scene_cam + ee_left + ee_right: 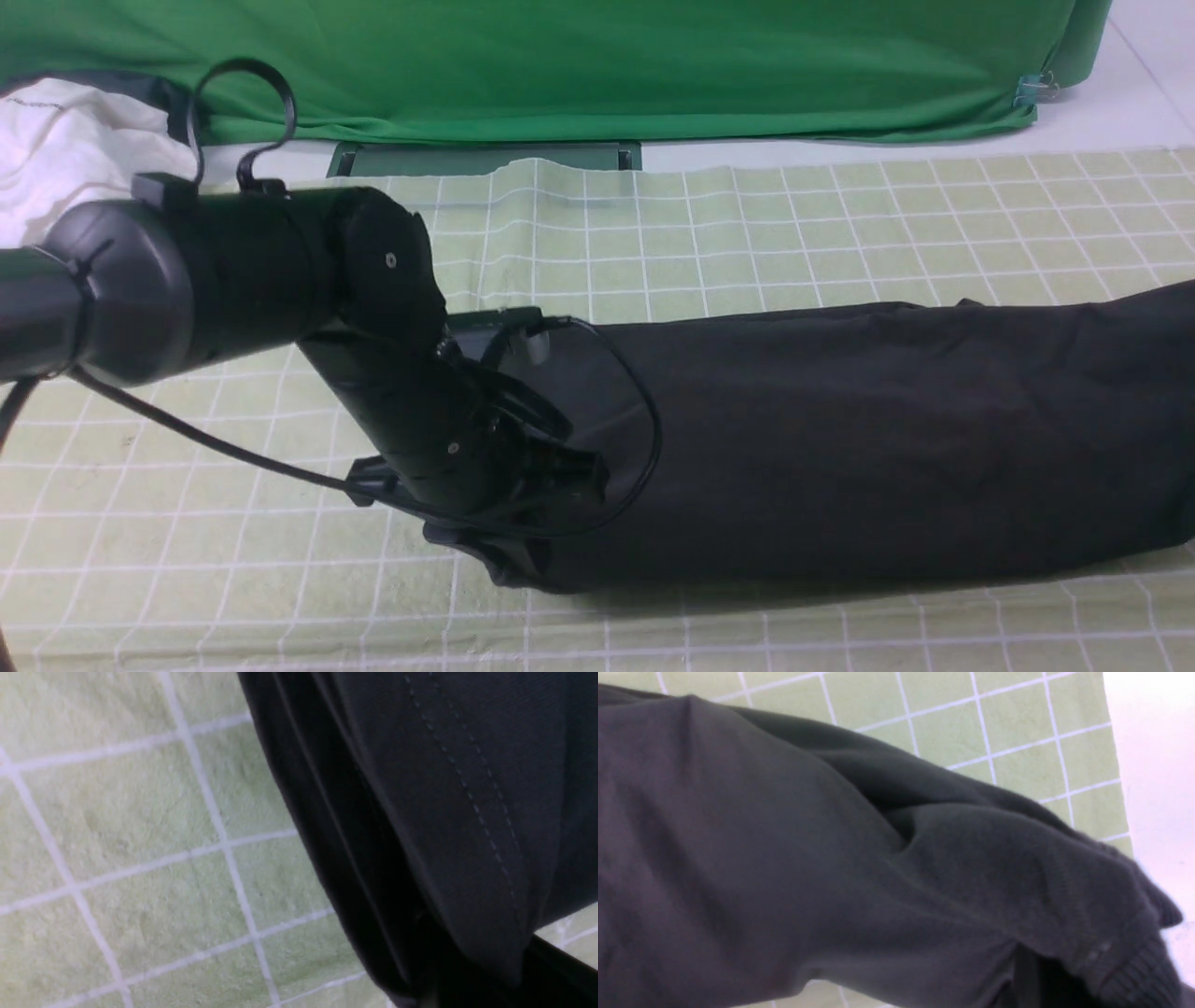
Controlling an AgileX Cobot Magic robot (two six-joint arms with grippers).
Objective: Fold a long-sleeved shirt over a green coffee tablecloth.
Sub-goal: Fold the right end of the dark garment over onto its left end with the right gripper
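While the left gripper [518, 555] and the right gripper [1031, 984] each pinch an end, the long-sleeved shirt [887, 439] stretches over the green coffee tablecloth [747, 233]. It looks soft, light and saggy (a knit), so the stitched hem [467, 788] and ribbed cuff [1134, 970] suit gripping best.

Green backdrop cloth [579, 65], white garment [65, 149], clip [1034, 91]

This looks like a robotics lab or test rig rather than a home: a black robot arm [233, 271] trailing a loose cable [201, 439] reaches over a bench covered by the green coffee tablecloth [794, 224]. Behind it, a plain deep-green fabric [597, 65] is stretched as a backdrop and held at one corner by a clip [1032, 91]. The pale surface [1148, 103] beyond may be floor or bench, but it is too washed out to tell.
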